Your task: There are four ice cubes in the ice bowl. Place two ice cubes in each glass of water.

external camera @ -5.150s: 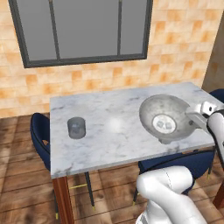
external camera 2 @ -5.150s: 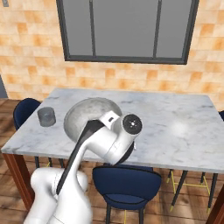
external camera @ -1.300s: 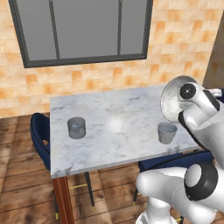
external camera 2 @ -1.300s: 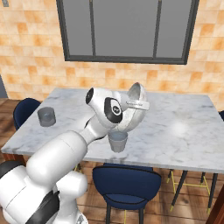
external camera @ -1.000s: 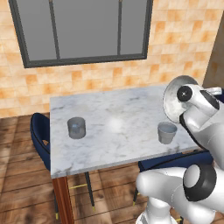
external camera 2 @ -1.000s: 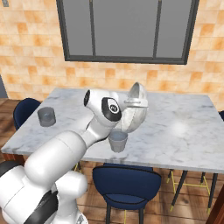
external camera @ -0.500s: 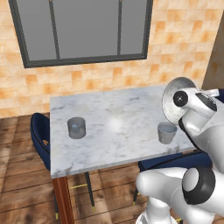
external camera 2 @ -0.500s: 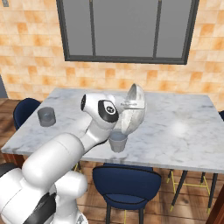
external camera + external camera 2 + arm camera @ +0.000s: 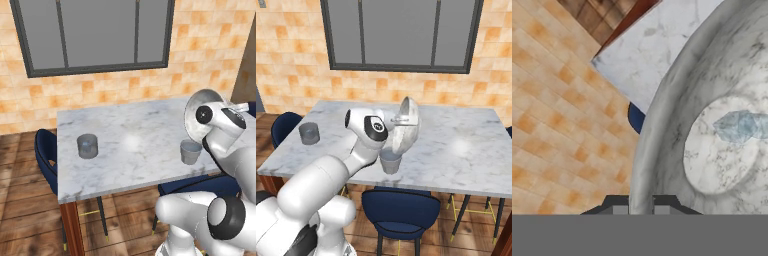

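My gripper (image 9: pixel 641 207) is shut on the rim of the ice bowl (image 9: pixel 662 125), a grey marbled bowl. I hold the ice bowl (image 9: pixel 196 118) up on edge, nearly vertical, just above one glass of water (image 9: pixel 190 151) near the table's front right edge. In the right base view the tipped ice bowl (image 9: pixel 409 127) hangs over that glass (image 9: pixel 391 162), with the gripper (image 9: pixel 397 120) at its upper rim. Pale ice cubes (image 9: pixel 742 126) cling together on the bowl's inner floor. The other glass (image 9: pixel 87 146) stands far off at the table's left end (image 9: pixel 309 133).
The marble table (image 9: pixel 130 125) has a wide bare stretch between the two glasses. Blue chairs stand at the left end (image 9: pixel 45 155) and along the front edge (image 9: pixel 398 205). A brick wall with a window (image 9: pixel 95 35) rises behind the table.
Five seconds ago the bowl was held roughly level above the table; it is now tipped on edge over the right glass. Over the last second it has edged slightly lower.
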You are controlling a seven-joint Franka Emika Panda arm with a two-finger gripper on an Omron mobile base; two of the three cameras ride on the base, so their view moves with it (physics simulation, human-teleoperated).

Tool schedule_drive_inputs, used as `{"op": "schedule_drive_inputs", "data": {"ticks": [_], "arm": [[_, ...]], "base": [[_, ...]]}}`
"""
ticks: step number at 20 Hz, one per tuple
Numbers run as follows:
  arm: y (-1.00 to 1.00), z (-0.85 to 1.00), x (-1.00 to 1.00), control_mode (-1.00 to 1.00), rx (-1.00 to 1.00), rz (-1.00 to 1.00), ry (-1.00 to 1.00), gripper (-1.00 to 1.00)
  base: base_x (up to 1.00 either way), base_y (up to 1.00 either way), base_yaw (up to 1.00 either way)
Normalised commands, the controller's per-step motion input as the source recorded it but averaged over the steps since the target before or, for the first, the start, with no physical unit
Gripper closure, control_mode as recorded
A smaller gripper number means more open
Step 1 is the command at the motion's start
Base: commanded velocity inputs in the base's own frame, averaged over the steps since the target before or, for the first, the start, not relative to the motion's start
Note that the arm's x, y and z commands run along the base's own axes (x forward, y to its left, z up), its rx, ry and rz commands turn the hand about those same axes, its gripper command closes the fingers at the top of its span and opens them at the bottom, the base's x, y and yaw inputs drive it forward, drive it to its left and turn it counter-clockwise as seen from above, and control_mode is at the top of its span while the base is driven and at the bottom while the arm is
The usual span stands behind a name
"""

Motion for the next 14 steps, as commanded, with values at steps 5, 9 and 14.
{"op": "schedule_drive_inputs", "data": {"ticks": [5,9,14], "arm": [[0.08,0.0,-0.12,-1.0,-0.13,0.0,0.0,1.0],[0.15,0.0,-0.06,-1.0,-0.17,0.0,0.0,1.0],[0.2,0.0,0.0,-1.0,-0.09,0.0,0.0,1.0]], "base": [[0.0,0.0,0.0],[0.0,0.0,0.0],[0.0,0.0,0.0]]}}
